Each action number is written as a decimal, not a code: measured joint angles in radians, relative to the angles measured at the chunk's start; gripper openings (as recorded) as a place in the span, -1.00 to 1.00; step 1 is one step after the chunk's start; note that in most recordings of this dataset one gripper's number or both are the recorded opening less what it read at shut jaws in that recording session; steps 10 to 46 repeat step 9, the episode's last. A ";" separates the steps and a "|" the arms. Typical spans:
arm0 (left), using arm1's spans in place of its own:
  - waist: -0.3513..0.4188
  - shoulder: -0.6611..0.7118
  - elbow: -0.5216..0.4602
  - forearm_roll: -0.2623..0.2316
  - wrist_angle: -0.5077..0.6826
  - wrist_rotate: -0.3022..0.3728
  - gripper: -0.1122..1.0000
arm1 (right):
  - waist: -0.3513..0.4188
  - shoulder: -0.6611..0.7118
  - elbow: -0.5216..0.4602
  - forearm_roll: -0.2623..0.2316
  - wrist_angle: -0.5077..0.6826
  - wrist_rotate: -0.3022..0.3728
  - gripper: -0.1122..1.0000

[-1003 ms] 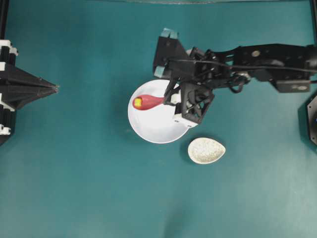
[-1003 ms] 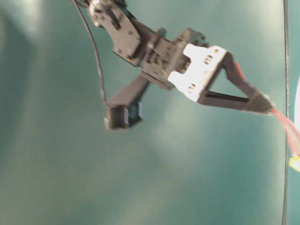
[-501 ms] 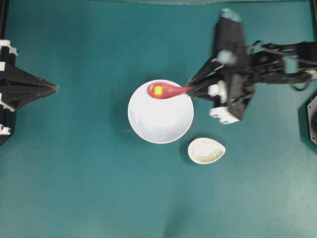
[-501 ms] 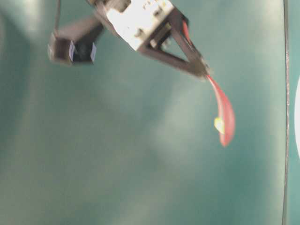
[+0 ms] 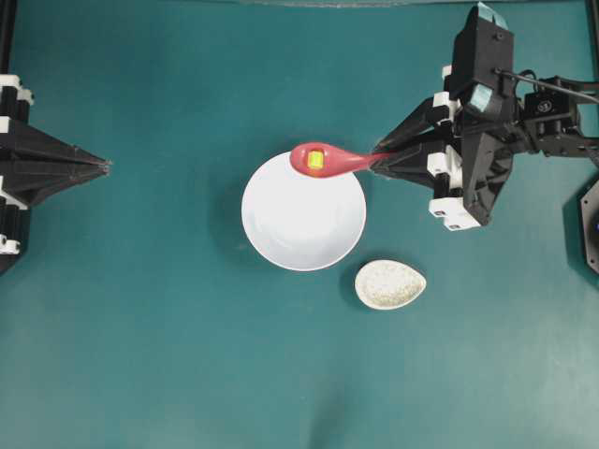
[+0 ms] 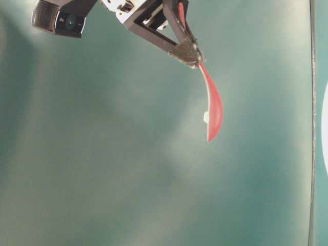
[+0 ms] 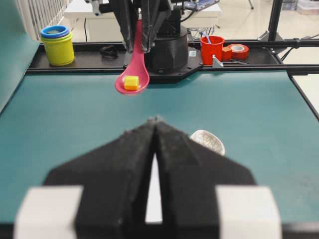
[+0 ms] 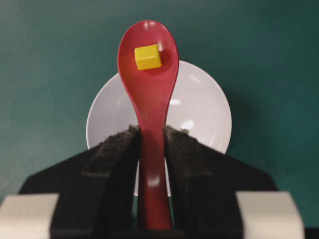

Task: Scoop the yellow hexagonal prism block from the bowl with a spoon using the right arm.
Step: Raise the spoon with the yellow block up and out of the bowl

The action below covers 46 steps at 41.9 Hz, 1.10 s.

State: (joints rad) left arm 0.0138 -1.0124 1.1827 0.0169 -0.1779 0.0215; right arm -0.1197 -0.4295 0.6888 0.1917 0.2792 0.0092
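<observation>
My right gripper (image 5: 382,161) is shut on the handle of the pink-red spoon (image 5: 329,161), held in the air over the far rim of the white bowl (image 5: 301,221). The yellow hexagonal prism block (image 5: 316,160) lies in the spoon's head. From the right wrist view, the spoon (image 8: 149,84) runs straight out between the fingers (image 8: 119,149) with the block (image 8: 148,56) near its tip and the bowl (image 8: 204,107) below. The left wrist view shows spoon (image 7: 133,74) and block (image 7: 131,82) raised. My left gripper (image 5: 106,166) rests shut at the left edge, holding nothing.
A small speckled teardrop dish (image 5: 390,284) sits just right of the bowl's near side. Beyond the table's far end stand a yellow-and-blue cup stack (image 7: 57,45), a red cup (image 7: 212,49) and tape rolls (image 7: 238,50). Teal mat covers the table.
The right arm has drawn back to the right and lifted, carrying the spoon with the block from inside the bowl to above its far rim. The left gripper has not moved.
</observation>
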 measured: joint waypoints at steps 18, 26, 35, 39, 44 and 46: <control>0.002 0.000 0.000 0.000 0.002 0.000 -0.79 | 0.002 -0.002 0.000 0.000 -0.002 0.000 -0.36; 0.002 0.000 0.000 0.000 0.002 0.000 -0.79 | 0.002 -0.002 0.000 0.000 -0.002 0.000 -0.36; 0.002 0.000 0.000 0.000 0.002 0.000 -0.79 | 0.002 -0.002 0.000 0.000 -0.002 0.000 -0.36; 0.002 0.000 0.000 0.000 0.002 0.000 -0.79 | 0.002 -0.002 0.000 0.000 -0.002 0.000 -0.36; 0.002 0.000 0.000 0.000 0.002 0.000 -0.79 | 0.002 -0.002 0.000 0.000 -0.002 0.000 -0.36; 0.002 0.000 0.000 0.000 0.002 0.000 -0.79 | 0.002 -0.002 0.000 0.000 -0.002 0.000 -0.36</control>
